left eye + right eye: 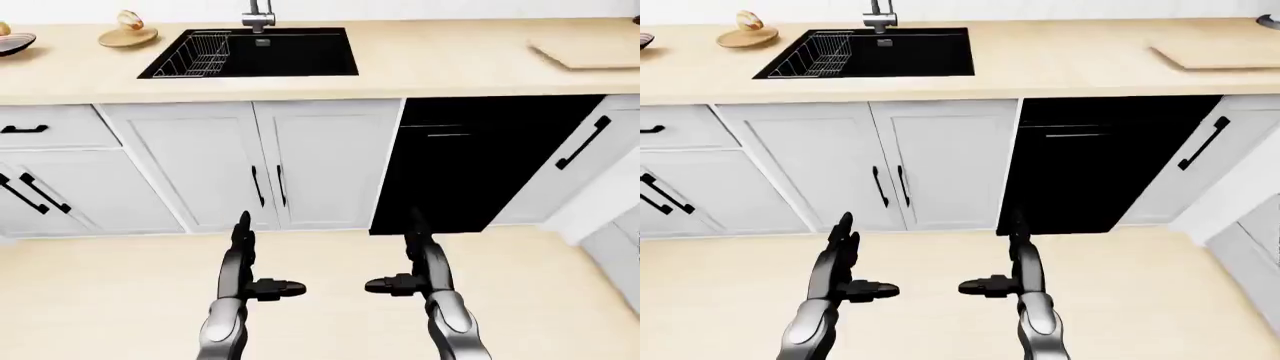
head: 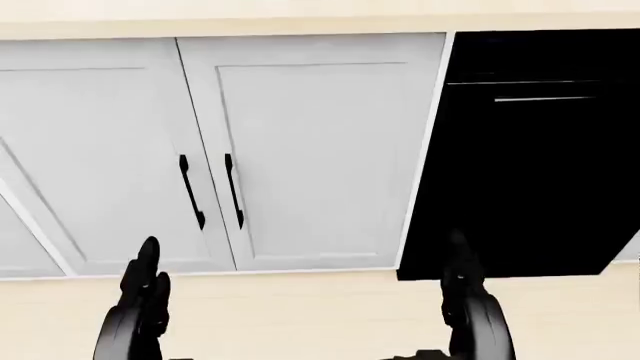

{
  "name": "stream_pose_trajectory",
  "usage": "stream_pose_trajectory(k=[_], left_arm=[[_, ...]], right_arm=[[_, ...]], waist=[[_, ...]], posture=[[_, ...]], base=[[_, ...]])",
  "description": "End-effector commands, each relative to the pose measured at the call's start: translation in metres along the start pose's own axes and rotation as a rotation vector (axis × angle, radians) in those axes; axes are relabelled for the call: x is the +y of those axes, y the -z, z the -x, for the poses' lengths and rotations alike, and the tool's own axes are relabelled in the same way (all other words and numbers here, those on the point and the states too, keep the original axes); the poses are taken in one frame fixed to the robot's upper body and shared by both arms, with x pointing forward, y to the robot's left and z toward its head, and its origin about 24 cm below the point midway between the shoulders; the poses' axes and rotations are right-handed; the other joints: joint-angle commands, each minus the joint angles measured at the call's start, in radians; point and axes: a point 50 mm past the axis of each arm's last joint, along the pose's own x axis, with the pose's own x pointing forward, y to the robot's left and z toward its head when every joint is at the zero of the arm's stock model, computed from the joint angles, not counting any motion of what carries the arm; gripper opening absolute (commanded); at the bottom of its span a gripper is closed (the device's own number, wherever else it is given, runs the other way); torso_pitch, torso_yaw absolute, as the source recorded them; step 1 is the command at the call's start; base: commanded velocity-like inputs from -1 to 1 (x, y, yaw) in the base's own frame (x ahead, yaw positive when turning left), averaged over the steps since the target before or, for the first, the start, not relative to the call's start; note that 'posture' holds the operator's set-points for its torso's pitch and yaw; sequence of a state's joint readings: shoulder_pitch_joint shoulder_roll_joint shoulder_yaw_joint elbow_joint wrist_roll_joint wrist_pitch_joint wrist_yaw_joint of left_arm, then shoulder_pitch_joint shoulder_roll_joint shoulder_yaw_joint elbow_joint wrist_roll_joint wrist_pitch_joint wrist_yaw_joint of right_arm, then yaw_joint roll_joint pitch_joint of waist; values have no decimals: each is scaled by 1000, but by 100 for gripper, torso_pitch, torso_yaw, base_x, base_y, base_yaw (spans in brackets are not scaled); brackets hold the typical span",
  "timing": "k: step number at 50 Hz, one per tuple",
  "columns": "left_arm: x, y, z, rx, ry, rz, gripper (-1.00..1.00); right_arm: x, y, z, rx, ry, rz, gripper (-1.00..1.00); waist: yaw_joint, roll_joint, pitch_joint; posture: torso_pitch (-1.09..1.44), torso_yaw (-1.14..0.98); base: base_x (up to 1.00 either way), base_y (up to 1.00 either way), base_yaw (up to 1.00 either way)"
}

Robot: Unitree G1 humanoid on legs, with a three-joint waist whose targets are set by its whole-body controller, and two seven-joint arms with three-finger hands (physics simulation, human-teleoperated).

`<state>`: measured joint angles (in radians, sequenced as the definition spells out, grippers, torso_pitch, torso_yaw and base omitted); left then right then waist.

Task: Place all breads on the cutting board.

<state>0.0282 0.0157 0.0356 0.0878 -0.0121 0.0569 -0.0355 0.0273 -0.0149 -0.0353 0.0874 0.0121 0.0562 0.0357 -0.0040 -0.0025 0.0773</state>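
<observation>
A bread roll (image 1: 129,19) sits on a small round wooden plate (image 1: 127,37) on the counter at the top left of the left-eye view. A pale wooden cutting board (image 1: 588,52) lies on the counter at the top right, with nothing on it. My left hand (image 1: 250,262) and right hand (image 1: 412,262) are both open and empty, fingers up and thumbs pointing inward, held low over the floor, far below the counter.
A black sink (image 1: 255,52) with a wire rack and a tap sits in the counter between plate and board. A dark bowl (image 1: 12,43) stands at the far left. White cabinet doors (image 1: 265,161) and a black dishwasher (image 1: 480,161) are below.
</observation>
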Motion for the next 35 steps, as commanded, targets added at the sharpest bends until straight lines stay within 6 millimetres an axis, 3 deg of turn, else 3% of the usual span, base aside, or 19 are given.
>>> stream_pose_trajectory(k=[1, 3, 4, 5, 7, 21, 22, 24, 30, 35], left_arm=[[-1, -33, -5, -165, 10, -2, 100], [-1, -32, -6, -166, 9, -1, 100], [-1, -32, -6, -166, 9, -1, 100], [-1, -32, -6, -166, 9, 1, 100], [0, -31, -7, -165, 8, 1, 100], [-1, -33, -3, -165, 9, 5, 100], [-2, -34, -3, -165, 9, 5, 100], [-1, -34, -3, -165, 9, 5, 100], [-1, -32, -5, -164, 10, 5, 100], [-1, -35, -5, -164, 10, 5, 100]], right_arm=[[1, -31, -4, -171, -13, 7, 100], [1, -30, -5, -172, -14, 8, 100], [1, -30, -5, -173, -12, 11, 100], [1, -30, -5, -173, -11, 11, 100], [0, -29, -5, -172, -6, 12, 100], [-1, -30, -4, -175, 1, 26, 100], [0, -31, -3, -174, 0, 26, 100], [0, -30, -4, -172, -3, 29, 100], [-1, -29, -4, -168, -3, 35, 100], [0, -31, -3, -168, -2, 36, 100]], waist=[[-2, -8, -1], [6, -1, -61], [6, -1, -52], [6, -6, -17], [6, -8, -69], [7, -4, -89], [6, 1, -106], [5, 0, -85], [3, 17, -75], [6, 0, -65]], posture=[[0, 0], [0, 0], [0, 0], [0, 0], [0, 0], [0, 0], [0, 0], [0, 0], [0, 0], [0, 0]], base=[[0, 0, 0], [0, 0, 0], [0, 0, 0], [0, 0, 0], [0, 0, 0], [0, 0, 0], [0, 8, 0], [0, 9, 0], [0, 10, 0], [0, 10, 0]])
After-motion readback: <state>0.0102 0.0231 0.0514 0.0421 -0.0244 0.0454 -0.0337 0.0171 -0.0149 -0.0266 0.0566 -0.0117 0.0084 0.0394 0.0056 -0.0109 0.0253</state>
